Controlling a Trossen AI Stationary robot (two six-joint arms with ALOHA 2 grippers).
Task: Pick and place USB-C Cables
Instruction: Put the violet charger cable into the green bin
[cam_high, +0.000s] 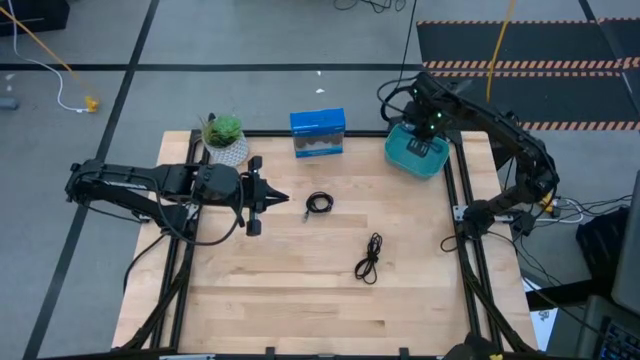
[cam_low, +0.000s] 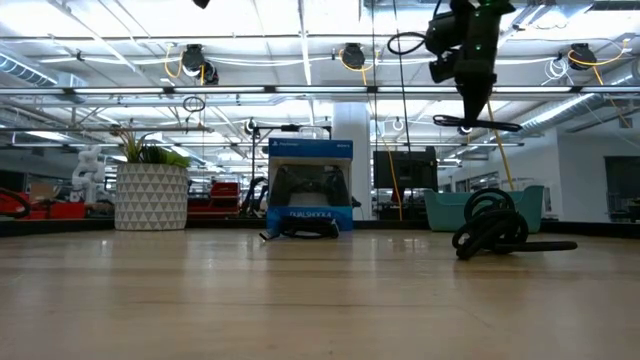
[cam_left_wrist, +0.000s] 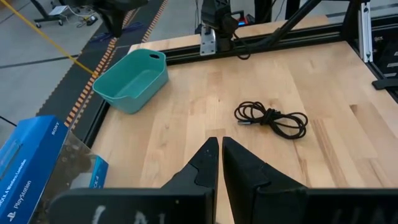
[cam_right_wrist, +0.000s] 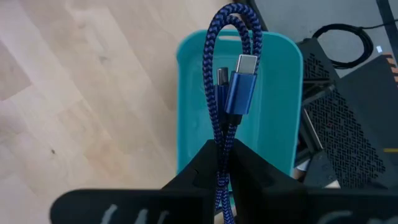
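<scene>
Above the teal bin (cam_right_wrist: 186, 112), right hand (cam_right_wrist: 225, 149) pinching blue cable (cam_right_wrist: 235, 62), lower end cut off

"PlayStation", "DUALSHOCK 4" on blue box (cam_low: 309, 186)

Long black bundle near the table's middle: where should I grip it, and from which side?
Grip the long black cable bundle from straight above, across its knotted middle, where the strands gather. It has loose loops at both ends, those at one end standing up off the table, so an end grip would likely catch only one strand.
</scene>
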